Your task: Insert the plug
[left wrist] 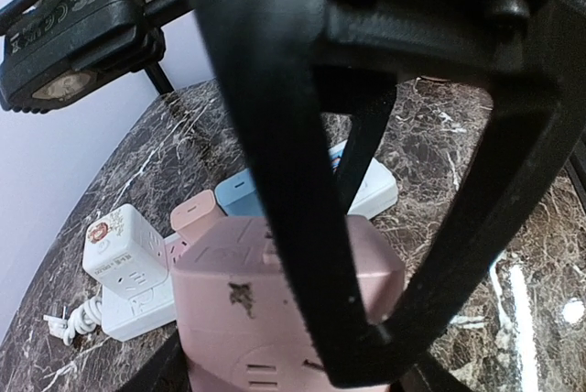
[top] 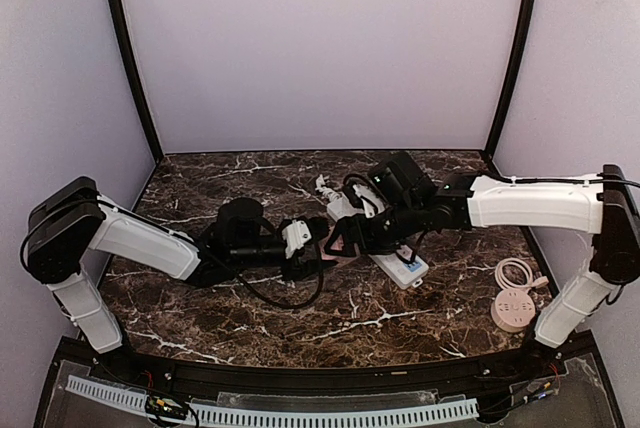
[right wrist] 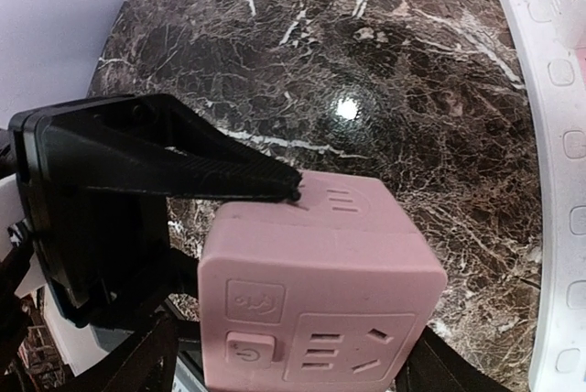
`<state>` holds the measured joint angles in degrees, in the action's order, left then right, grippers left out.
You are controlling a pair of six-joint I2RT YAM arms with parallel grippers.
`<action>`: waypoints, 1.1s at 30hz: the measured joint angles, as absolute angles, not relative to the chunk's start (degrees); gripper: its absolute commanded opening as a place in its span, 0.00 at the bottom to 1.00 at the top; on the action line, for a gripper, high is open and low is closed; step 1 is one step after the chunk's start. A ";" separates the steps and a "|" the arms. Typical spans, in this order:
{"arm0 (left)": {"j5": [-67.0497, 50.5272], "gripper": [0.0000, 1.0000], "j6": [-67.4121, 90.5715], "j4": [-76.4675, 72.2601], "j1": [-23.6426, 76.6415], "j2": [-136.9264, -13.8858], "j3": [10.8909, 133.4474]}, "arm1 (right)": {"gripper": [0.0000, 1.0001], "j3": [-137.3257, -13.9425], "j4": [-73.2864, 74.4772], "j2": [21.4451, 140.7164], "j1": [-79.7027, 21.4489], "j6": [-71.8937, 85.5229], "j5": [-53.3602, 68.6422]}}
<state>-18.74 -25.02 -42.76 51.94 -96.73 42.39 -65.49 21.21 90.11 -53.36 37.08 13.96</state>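
Observation:
The plug is a pink cube [top: 338,244] [left wrist: 238,310] [right wrist: 320,291] with socket slots and a power button on its faces; its prongs are hidden. It hangs well above the marble table, mid-table. My left gripper [top: 318,240] [left wrist: 293,369] is shut on it from the left. One of its fingers [right wrist: 183,168] lies along the cube's upper face in the right wrist view. My right gripper [top: 352,238] [right wrist: 293,364] comes from the right. It stands open around the same cube, and one of its fingers [left wrist: 284,181] crosses the cube in the left wrist view.
A white power strip [top: 400,266] [left wrist: 377,192] [right wrist: 549,136] lies just right of the cube. A white cube adapter [left wrist: 124,250], a pink charger [left wrist: 195,213] and a blue charger [left wrist: 243,192] sit on it. A white corded plug [left wrist: 69,323] lies beside it. A round pink socket [top: 514,308] rests near the right arm's base.

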 measured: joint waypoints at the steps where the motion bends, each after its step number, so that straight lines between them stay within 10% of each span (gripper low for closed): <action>1: -18.31 0.01 -25.02 -42.72 52.05 -96.95 42.52 | 0.78 -65.80 21.56 90.50 -53.36 37.10 13.52; 8: -15.35 0.01 -24.99 -42.06 52.75 -97.65 43.09 | 0.66 -67.26 22.81 92.66 -53.34 37.12 11.07; 13: -13.85 0.02 -25.04 -42.02 53.08 -97.91 43.09 | 0.41 -67.61 23.22 93.17 -53.21 38.06 10.04; 17: -13.45 0.19 -24.73 -42.22 53.25 -98.17 43.13 | 0.21 -67.68 23.27 93.34 -53.15 37.87 10.04; 25: -13.30 0.96 -23.11 -46.06 53.63 -98.59 41.74 | 0.07 -67.85 23.66 93.43 -53.25 36.60 9.52; 33: -11.44 0.99 -21.15 -50.06 54.02 -96.31 38.46 | 0.00 -68.58 29.58 93.17 -53.52 32.82 6.55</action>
